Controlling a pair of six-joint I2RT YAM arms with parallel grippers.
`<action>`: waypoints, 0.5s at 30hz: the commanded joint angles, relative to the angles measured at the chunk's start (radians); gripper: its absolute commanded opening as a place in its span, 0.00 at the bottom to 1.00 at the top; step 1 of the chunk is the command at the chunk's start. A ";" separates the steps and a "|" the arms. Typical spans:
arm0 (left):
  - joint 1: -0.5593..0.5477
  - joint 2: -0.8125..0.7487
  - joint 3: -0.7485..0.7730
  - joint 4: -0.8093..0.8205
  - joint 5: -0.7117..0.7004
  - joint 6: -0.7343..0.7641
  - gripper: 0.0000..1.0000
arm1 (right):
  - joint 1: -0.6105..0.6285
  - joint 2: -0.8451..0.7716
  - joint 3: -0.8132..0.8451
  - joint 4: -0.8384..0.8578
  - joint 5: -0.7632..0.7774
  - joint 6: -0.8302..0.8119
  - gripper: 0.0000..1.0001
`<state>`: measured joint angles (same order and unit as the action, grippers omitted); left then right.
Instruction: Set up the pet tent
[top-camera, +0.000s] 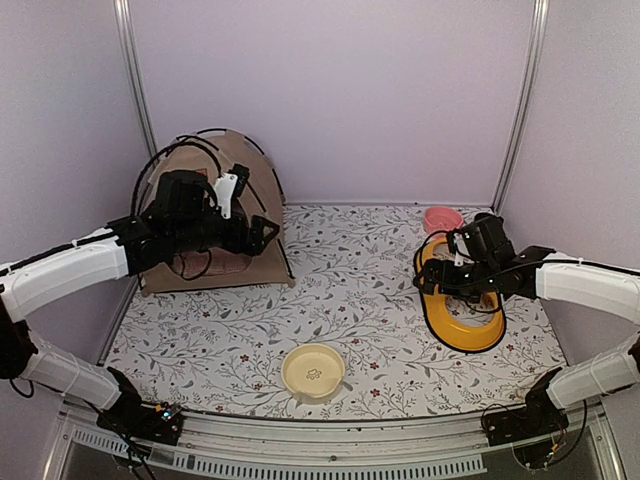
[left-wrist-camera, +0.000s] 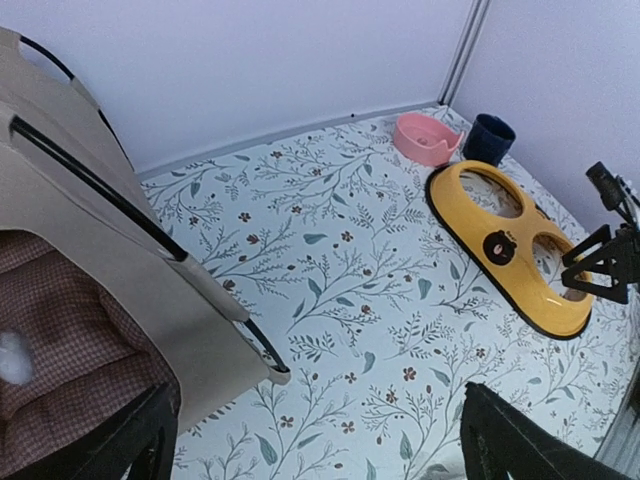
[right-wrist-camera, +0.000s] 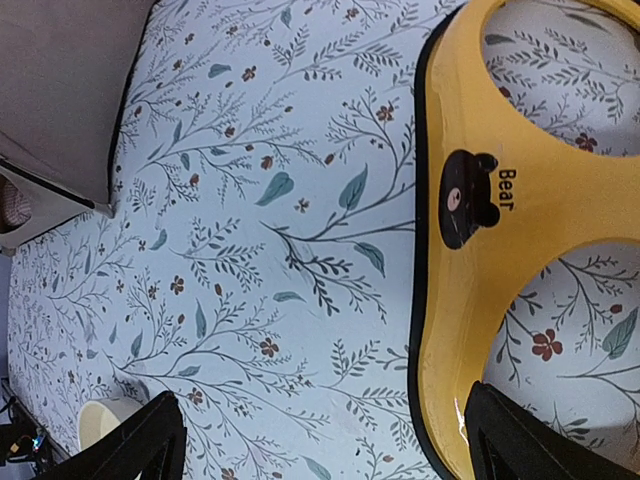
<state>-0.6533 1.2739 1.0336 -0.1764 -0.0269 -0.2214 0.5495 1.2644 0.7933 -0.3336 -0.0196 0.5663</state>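
The tan-beige pet tent (top-camera: 240, 195) stands at the back left with its black poles arched over it. In the left wrist view its front corner (left-wrist-camera: 120, 270) fills the left side. A pink checked cushion (left-wrist-camera: 60, 370) and a white pompom (left-wrist-camera: 12, 356) lie inside. My left gripper (top-camera: 266, 233) is open and empty just right of the tent's doorway; in its own view (left-wrist-camera: 320, 455) only patterned table lies between the jaws. My right gripper (top-camera: 437, 283) hovers open over the left edge of the yellow feeder tray (top-camera: 468, 318). In its own view (right-wrist-camera: 335, 450) one finger (right-wrist-camera: 540, 440) is above the tray's edge (right-wrist-camera: 480, 300).
A cream bowl (top-camera: 313, 371) sits at the front centre and shows in the right wrist view (right-wrist-camera: 105, 420). A pink bowl (top-camera: 442, 218) and a dark blue cup (left-wrist-camera: 490, 138) stand at the back right. Lilac walls enclose the floral table (top-camera: 340, 290).
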 joint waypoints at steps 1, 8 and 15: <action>-0.054 0.035 -0.024 0.080 0.029 -0.036 0.99 | -0.003 -0.039 -0.073 -0.080 0.008 0.058 0.99; -0.112 0.077 -0.073 0.125 0.091 -0.096 0.99 | -0.003 -0.036 -0.144 -0.065 0.074 0.081 0.99; -0.119 0.050 -0.154 0.130 0.118 -0.142 0.99 | 0.005 0.095 -0.150 0.077 -0.034 0.061 0.99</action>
<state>-0.7620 1.3388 0.9199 -0.0761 0.0677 -0.3252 0.5495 1.2942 0.6518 -0.3473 0.0139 0.6304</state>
